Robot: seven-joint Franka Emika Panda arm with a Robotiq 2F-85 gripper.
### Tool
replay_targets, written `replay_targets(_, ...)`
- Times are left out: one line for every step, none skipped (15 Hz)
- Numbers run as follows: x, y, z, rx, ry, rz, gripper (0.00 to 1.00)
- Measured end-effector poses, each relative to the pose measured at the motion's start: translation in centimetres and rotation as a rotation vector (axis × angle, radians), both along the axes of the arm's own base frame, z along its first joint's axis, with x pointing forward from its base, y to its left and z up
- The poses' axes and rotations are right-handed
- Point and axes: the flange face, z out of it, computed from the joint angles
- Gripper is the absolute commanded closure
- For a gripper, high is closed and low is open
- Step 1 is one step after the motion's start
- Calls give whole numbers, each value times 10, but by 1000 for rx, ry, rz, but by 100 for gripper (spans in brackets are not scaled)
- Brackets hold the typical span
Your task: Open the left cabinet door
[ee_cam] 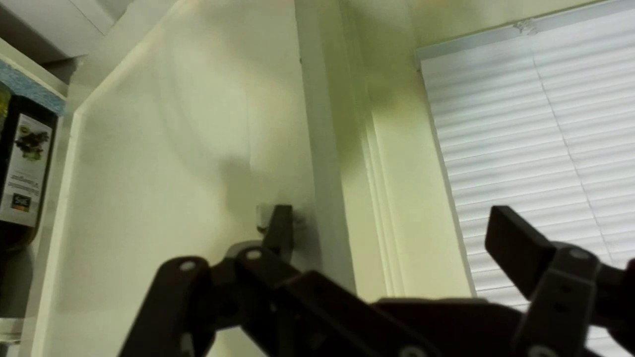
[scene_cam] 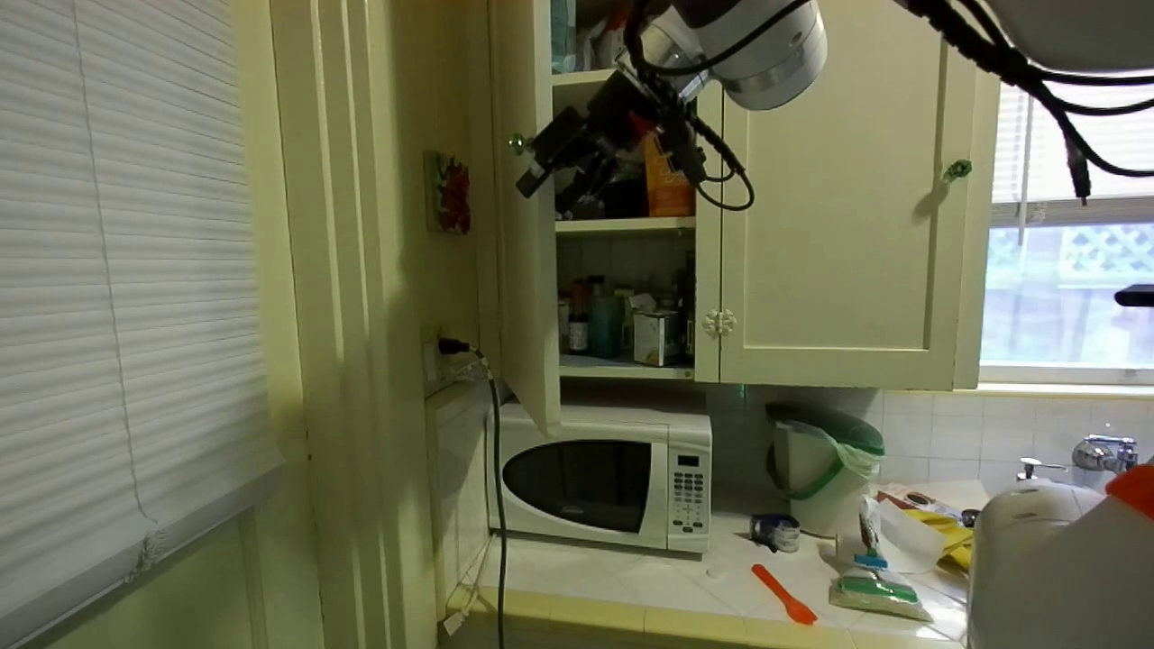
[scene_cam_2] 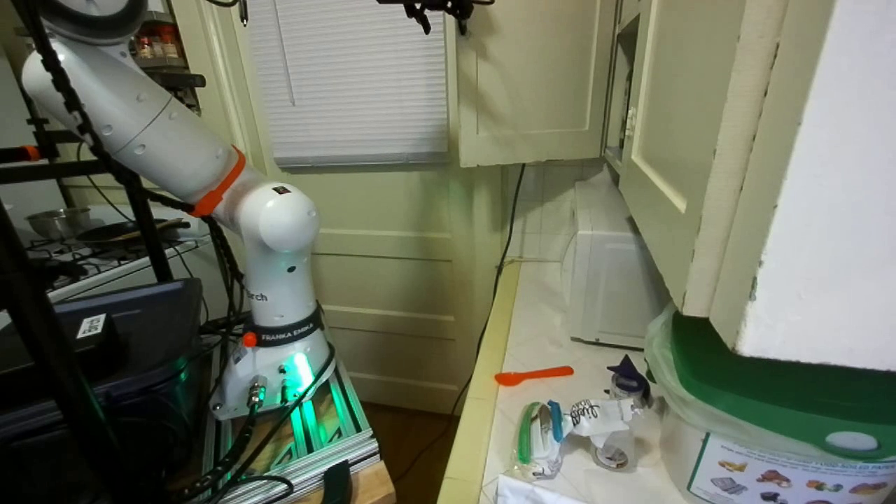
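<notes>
Fingers (ee_cam: 280, 225) spread wide, nothing in its hold: that's the end effector (ee_cam: 392, 210), low in the wrist view. One fingertip sits lower centre, in front of the left cabinet door (ee_cam: 188, 148) on its inner side, near the free edge (ee_cam: 319, 124); the other stands lower right, out beyond that edge, with the blind (ee_cam: 511, 124) behind it. Touching the wood? Can't tell from here.

The job looks mostly won, and I read this as a push from inside, no squeeze needed: inner finger flat on the wood, close to the free edge for leverage, then a slow arc outward, the wrist turning with the door so the tip doesn't skid. Mind the knob (scene_cam: 518, 142), just beside the end effector in an exterior view; the outer finger could snag it!

And the door (scene_cam: 523, 297), standing well open! Upper centre-left in an exterior view, steeply foreshortened beside the bared shelves (scene_cam: 622, 223), free edge pointing out towards the camera; in an exterior view its inner face (scene_cam_2: 535, 84) hangs upper right of centre, free edge to the left of the frame. Long axis upright in both exterior views, top to bottom with a slight lean in the wrist view.
</notes>
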Motion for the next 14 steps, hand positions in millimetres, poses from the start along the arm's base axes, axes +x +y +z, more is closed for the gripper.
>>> replay_targets(0, 6, 0, 17, -8, 8, 0)
replay_targets(0, 11, 0, 38, -18, 12, 0)
replay_targets(-1, 16, 0, 60, -28, 16, 0)
replay_targets(-1, 21, -1, 72, -30, 22, 0)
replay_targets(-2, 26, -3, 75, -29, 30, 0)
replay_targets(-3, 31, -4, 76, -28, 38, 0)
replay_targets(-4, 35, -5, 76, -26, 44, 0)
replay_targets(-5, 39, -6, 76, -21, 45, 0)
replay_targets(-6, 42, -6, 78, -16, 42, 0)
replay_targets(-7, 43, -6, 83, -11, 34, 0)
replay_targets(-9, 43, -4, 89, -7, 23, 0)
replay_targets(-11, 42, -1, 98, -5, 10, 0)
replay_targets(-14, 39, 3, 107, -1, -2, 0)
replay_targets(-18, 36, 8, 119, 5, -15, 0)
